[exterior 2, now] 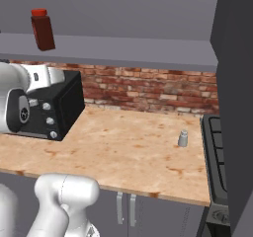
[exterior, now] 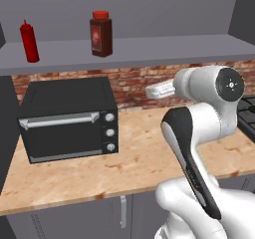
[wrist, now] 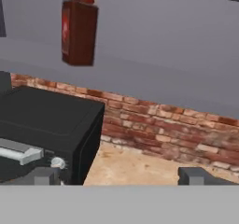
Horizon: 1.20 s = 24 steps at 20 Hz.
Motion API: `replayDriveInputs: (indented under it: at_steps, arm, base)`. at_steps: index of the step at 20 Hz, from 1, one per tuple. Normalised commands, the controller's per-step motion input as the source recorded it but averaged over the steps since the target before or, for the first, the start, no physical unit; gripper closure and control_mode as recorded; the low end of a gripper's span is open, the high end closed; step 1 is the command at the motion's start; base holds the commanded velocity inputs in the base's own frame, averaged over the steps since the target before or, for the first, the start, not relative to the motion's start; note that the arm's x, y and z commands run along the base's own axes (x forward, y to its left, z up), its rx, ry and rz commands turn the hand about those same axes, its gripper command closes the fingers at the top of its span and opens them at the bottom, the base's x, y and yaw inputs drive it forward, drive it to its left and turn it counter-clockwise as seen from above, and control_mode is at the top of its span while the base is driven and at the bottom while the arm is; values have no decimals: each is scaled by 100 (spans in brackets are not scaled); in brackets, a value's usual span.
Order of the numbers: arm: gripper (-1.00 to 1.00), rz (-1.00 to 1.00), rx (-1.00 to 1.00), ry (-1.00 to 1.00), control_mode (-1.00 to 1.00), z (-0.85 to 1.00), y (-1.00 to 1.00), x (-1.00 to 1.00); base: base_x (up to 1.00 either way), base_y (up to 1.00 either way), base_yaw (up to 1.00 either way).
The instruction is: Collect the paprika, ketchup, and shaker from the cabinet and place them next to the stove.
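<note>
One of three done, by the look of it: shaker (exterior 2: 183, 138) standing upright on the counter (exterior 2: 123, 152), just beside the stove (exterior 2: 216, 152) edge, at about 3 o'clock in the right base view. Two left. Paprika (exterior: 101, 33) upright on the cabinet (exterior: 149, 51) shelf at roughly 12 o'clock in the left base view, directly above the toaster oven (exterior: 67, 118); ketchup (exterior: 29, 41) on the same shelf at about 10 o'clock, well apart from the paprika, toward the shelf's left end. Gripper (wrist: 119, 177) with jaws spread wide, empty, nothing between the tips; fingertips (wrist: 193, 176) low in the hand view, aimed at the brick backsplash (wrist: 163, 125) with the paprika up at 11 o'clock, well above the tips. Judging from that, next pick likely the paprika, needing a lift of the hand to shelf height before any approach. Writing: dark label with a red mark on the paprika face, too blurred to read. No legible brand on ketchup or shaker. Three silver knobs on the toaster oven, no readable markings.
</note>
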Motion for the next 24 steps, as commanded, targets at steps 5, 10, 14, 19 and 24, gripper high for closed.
replayDriveInputs:
  at_steps: [5,10,14,19,24]
  arm:
    - [-100,41,18,0,-100,10,37,26]
    - [-100,32,17,0,-100,4,36,17]
    - [-100,15,14,-1,-100,26,12,1]
    - [-100,2,4,-4,-100,52,0,-4]
    - [-100,0,0,-7,-100,42,1,-1]
  base:
    - [0,0,0]
    - [0,0,0]
    - [0,0,0]
    - [0,0,0]
    - [0,0,0]
